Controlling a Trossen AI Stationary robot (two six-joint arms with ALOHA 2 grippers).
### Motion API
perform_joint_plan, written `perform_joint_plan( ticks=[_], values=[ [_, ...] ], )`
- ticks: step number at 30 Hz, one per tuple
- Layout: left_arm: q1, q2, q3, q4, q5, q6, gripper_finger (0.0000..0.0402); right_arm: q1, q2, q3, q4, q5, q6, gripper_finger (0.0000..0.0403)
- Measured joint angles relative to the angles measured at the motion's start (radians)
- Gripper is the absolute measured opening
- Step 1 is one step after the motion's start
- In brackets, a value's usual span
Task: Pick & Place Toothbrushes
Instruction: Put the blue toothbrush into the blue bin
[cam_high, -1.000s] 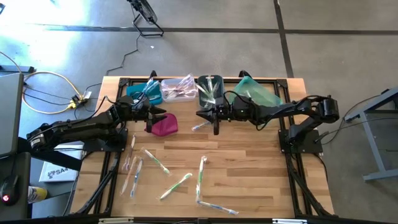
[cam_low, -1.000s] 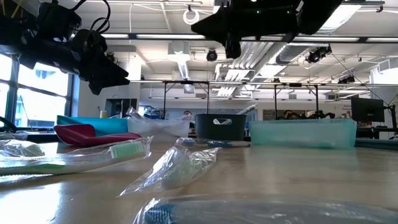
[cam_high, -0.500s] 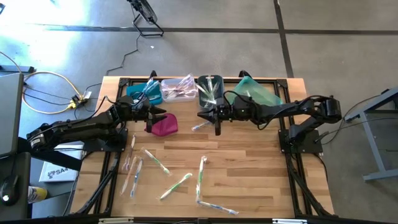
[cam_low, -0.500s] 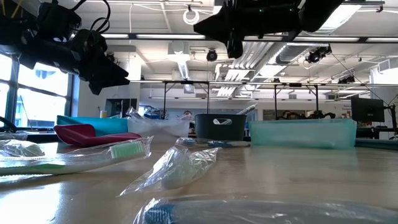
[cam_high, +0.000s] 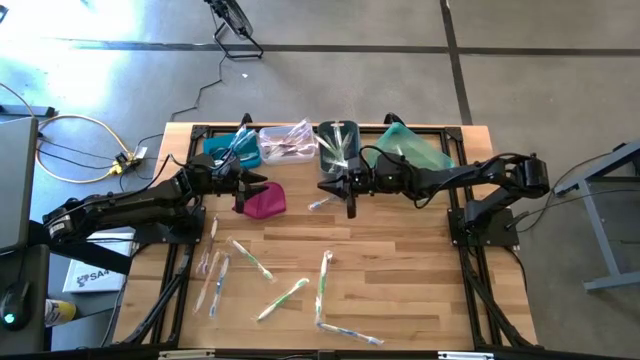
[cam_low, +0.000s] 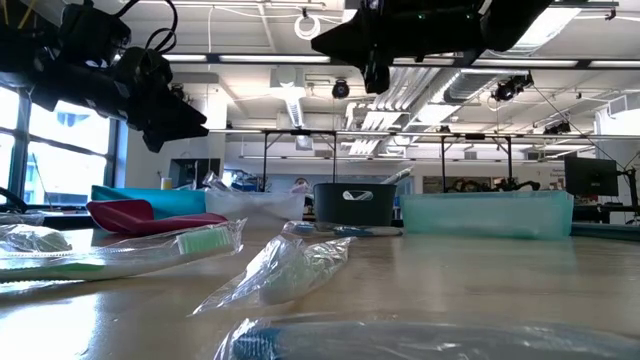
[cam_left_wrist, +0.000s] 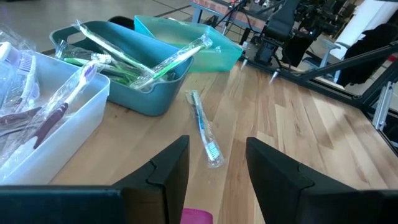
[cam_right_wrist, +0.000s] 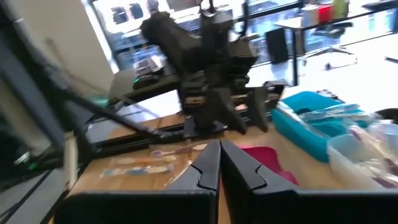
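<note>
Several wrapped toothbrushes (cam_high: 250, 258) lie scattered on the near half of the table. One with a blue handle (cam_left_wrist: 204, 127) lies by the bins, in front of my left gripper. More stick out of the blue bin (cam_high: 225, 148), the clear bin (cam_high: 285, 142) and the grey bin (cam_high: 338, 145). My left gripper (cam_left_wrist: 217, 180) hangs open above the magenta pouch (cam_high: 266, 201) with nothing between its fingers. My right gripper (cam_right_wrist: 219, 165) is shut and empty. It points level toward the table's left, above the blue-handled toothbrush (cam_high: 322, 203).
The teal bin (cam_high: 415, 148) stands at the far right of the bin row along the table's far edge. The two grippers face each other over the far middle of the table, with the pouch between them.
</note>
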Motion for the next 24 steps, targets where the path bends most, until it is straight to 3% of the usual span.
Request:
perform_joint_plan(
  ticks=[5, 8, 15, 21, 24],
  values=[
    [0.0, 0.0, 0.0, 0.001, -0.002, 0.0, 0.0155, 0.0, 0.0, 0.0, -0.002, -0.114, -0.1, 0.0004],
    [0.0, 0.0, 0.0, 0.0, -0.008, 0.0, 0.0155, 0.001, 0.0, 0.0, 0.0, -0.12, -0.114, 0.0003],
    [0.0, 0.001, 0.0, -0.007, -0.014, 0.0, 0.0155, 0.002, 0.0, 0.0, -0.096, 0.038, -0.052, 0.0003],
    [0.0, 0.001, 0.0, -0.007, -0.019, 0.0, 0.0155, 0.048, 0.0, 0.0, -0.239, 0.271, -0.057, 0.0003],
    [0.0, 0.001, 0.0, -0.007, -0.053, 0.001, 0.0155, 0.07, 0.0, 0.0, -0.257, 0.333, -0.083, 0.0003]
  ],
)
